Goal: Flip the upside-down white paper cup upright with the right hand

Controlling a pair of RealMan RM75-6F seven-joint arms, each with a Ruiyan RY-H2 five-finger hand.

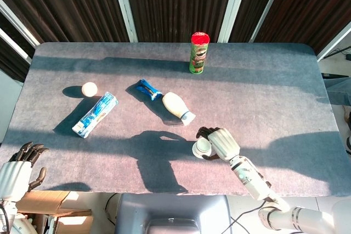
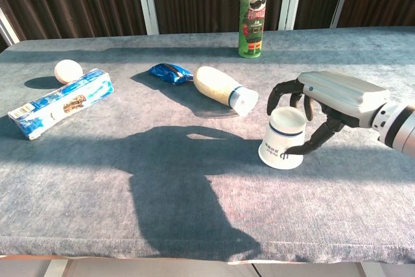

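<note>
The white paper cup stands upside down near the table's front edge right of centre. My right hand wraps around it from the right. The fingers curl over the cup's top and far side, and the thumb presses its near side by the rim. My left hand is just beyond the table's front left corner, seen only in the head view, holding nothing with its fingers slightly apart.
A white bottle lies just behind the cup, beside a blue packet. A green Pringles can stands at the back. A blue-white biscuit pack and a white ball lie at the left.
</note>
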